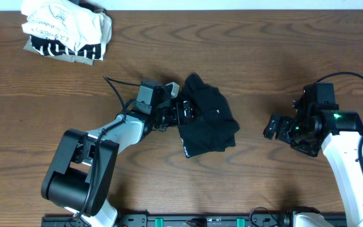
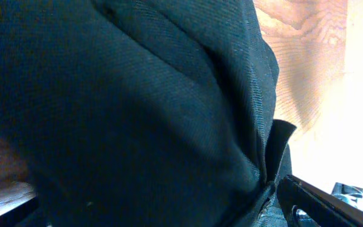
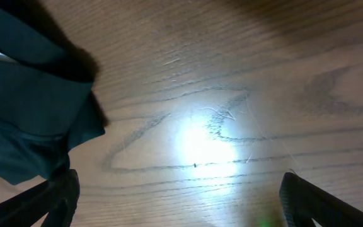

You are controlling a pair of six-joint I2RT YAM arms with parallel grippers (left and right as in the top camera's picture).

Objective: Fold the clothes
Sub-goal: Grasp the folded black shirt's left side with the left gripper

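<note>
The clothes [image 1: 208, 123] are one black shirt, lying in a crumpled heap at the middle of the table. My left gripper [image 1: 180, 113] is pushed against the heap's left edge with its jaws wide. In the left wrist view black fabric [image 2: 137, 107] fills the space between them, and only one finger [image 2: 323, 207] shows clearly at the lower right. My right gripper [image 1: 275, 126] hangs to the right of the shirt, apart from it, open over bare wood. In the right wrist view both fingers [image 3: 58, 195] stand wide, with a shirt corner [image 3: 30, 120] at the upper left.
A white folded bundle with black lettering [image 1: 65, 31] lies at the far left corner of the wooden table [image 1: 282, 57]. The arm bases stand along the near edge.
</note>
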